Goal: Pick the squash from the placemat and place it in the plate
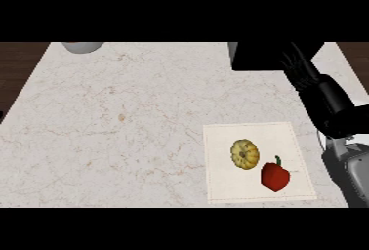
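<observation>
A yellow ribbed squash point(245, 154) lies on a pale square placemat point(223, 141) at the counter's near right. A red bell pepper point(275, 177) lies just beside it on the same mat. Only part of a grey bowl point(83, 47) shows at the far left, cut off by the view's top; the plate is at the right edge, mostly hidden by my right arm. My right hand point(302, 71) is at the far right, beyond the mat and well apart from the squash, its fingers relaxed and holding nothing. The left hand does not show.
A black block-shaped thing point(263, 56) stands at the back right, just behind my right hand. The marble counter point(122, 127) stretches wide between mat and bowl. Dark floor borders it at both far corners.
</observation>
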